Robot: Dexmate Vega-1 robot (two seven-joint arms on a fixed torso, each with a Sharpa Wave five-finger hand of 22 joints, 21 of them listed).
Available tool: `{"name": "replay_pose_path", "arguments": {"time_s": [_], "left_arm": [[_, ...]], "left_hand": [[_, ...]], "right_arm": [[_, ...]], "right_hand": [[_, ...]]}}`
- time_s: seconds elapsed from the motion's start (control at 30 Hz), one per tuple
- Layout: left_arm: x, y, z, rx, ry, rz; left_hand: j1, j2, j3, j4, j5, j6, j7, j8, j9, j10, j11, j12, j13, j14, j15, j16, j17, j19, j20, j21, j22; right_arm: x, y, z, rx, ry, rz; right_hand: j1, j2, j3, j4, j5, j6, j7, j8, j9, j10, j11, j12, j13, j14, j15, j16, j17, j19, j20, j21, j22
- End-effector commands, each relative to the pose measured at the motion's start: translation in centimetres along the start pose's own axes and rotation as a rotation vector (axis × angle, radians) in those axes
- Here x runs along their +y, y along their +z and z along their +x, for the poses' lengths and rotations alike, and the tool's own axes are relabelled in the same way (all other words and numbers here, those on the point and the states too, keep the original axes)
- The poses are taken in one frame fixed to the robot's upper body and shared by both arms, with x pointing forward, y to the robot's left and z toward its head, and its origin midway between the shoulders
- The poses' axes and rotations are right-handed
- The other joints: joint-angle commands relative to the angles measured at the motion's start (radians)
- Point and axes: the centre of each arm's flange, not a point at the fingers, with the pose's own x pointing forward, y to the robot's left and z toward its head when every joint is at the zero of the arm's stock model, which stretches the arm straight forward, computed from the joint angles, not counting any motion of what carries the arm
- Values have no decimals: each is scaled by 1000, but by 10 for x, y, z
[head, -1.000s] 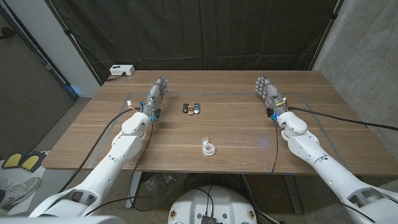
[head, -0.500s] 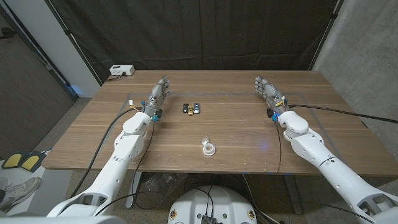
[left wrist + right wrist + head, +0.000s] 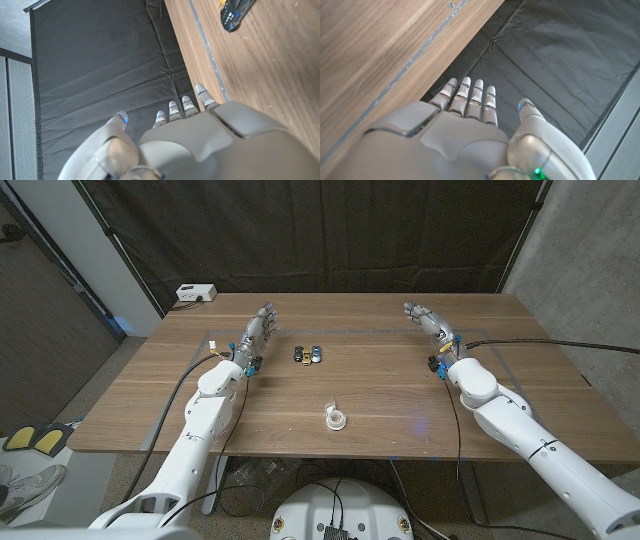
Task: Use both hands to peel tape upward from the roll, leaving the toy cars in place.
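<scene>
A small white tape roll (image 3: 336, 418) lies near the table's front middle. Three toy cars (image 3: 306, 354) stand side by side further back, left of centre; one dark car (image 3: 235, 11) shows in the left wrist view. My left hand (image 3: 255, 335) hovers at the back left, fingers straight and apart, empty. My right hand (image 3: 427, 324) is at the back right, fingers extended and empty. Both hands are far from the roll. The same outstretched fingers (image 3: 182, 107) appear in the left wrist view, and the right hand's fingers (image 3: 470, 97) stop short of the table's far edge.
The wooden table (image 3: 380, 400) bears a thin blue line (image 3: 415, 57) marking a rectangle. A white box (image 3: 195, 293) sits at the back left corner. A black curtain (image 3: 320, 230) hangs behind the table. Black cables (image 3: 540, 345) run from both wrists across the table.
My right hand has turned and shifted slightly left toward the table's middle, the forearm swinging with it. My left hand has edged a little to the right. Roll and cars are unmoved.
</scene>
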Motion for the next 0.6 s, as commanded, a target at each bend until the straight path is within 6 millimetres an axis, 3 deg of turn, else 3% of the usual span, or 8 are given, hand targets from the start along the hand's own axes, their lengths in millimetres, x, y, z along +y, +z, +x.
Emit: {"name": "replay_pose_path", "arguments": {"time_s": [0.03,0.3,0.4,0.6], "left_arm": [[-8,0,-1,3,-45,3],[-16,0,3,0,-73,1],[-20,0,6,-2,-84,0],[-30,0,15,-2,-112,0]], "left_hand": [[8,-4,-6,-1,-3,6,0,2,5,7,-1,7,4,11,2,9,2,-9,12,0,3],[8,-4,-7,-1,-4,8,0,2,5,11,1,8,5,22,3,12,3,-4,16,0,4],[8,-4,-7,-1,-5,8,-1,2,5,14,2,9,5,25,4,12,3,-2,15,-1,4],[8,-4,-8,0,-6,8,0,2,5,15,3,8,5,31,6,14,4,0,19,-2,4]], "right_arm": [[16,47,-33,-67,-32,-245],[32,75,-59,-116,-86,-409],[36,84,-69,-136,-121,-467],[45,98,-83,-162,-187,-580]], "right_hand": [[15,0,11,-2,7,35,-1,9,2,44,-4,15,1,27,-7,9,3,10,4,11,4],[20,0,22,-9,10,99,-3,21,2,96,-14,29,1,78,-20,17,3,34,0,22,5],[26,3,32,-15,14,143,-5,28,2,136,-19,39,0,124,-38,24,3,60,-13,33,7],[29,7,54,-20,21,261,-12,44,2,254,-12,68,0,247,-82,47,6,120,-13,64,14]]}}
